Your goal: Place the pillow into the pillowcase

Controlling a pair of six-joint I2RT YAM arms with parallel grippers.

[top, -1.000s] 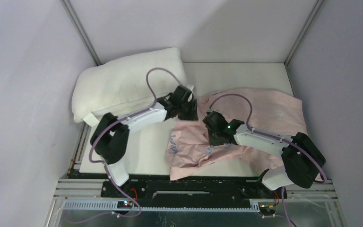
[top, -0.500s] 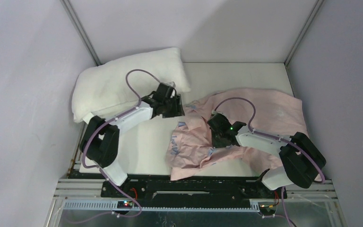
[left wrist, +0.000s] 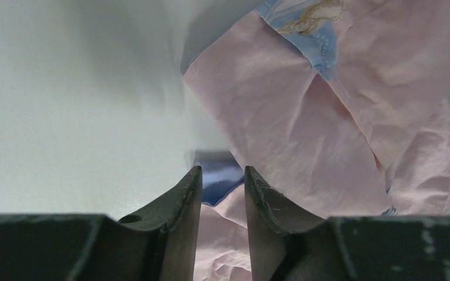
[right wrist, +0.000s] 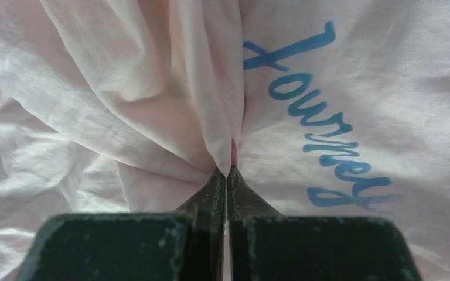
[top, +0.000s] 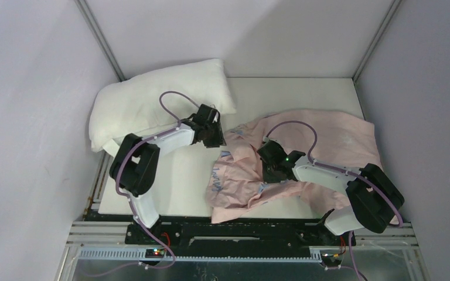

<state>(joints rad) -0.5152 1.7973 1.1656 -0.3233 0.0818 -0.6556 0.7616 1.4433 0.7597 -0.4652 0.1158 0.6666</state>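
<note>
The plump white pillow (top: 158, 99) lies at the back left. The pale pink pillowcase (top: 334, 134) lies crumpled from the centre to the right. My left gripper (top: 215, 138) is at the pillowcase's left edge, just in front of the pillow's near corner. In the left wrist view it (left wrist: 222, 175) is open by a narrow gap, with pink fabric (left wrist: 304, 117) and a blue hem ahead between the fingertips. My right gripper (top: 269, 171) is shut on a pinched fold of the pillowcase (right wrist: 199, 105), beside the blue "Journey" lettering (right wrist: 322, 123).
The white table (top: 293, 93) is boxed in by grey walls on the left, back and right. Bare table (left wrist: 64, 117) shows left of the left gripper. The arm bases and a black rail (top: 240, 231) run along the near edge.
My left gripper pulled back left from the pillowcase's top edge and dropped towards the table. The pillowcase's left part bunched up, and the right gripper shifted slightly with it.
</note>
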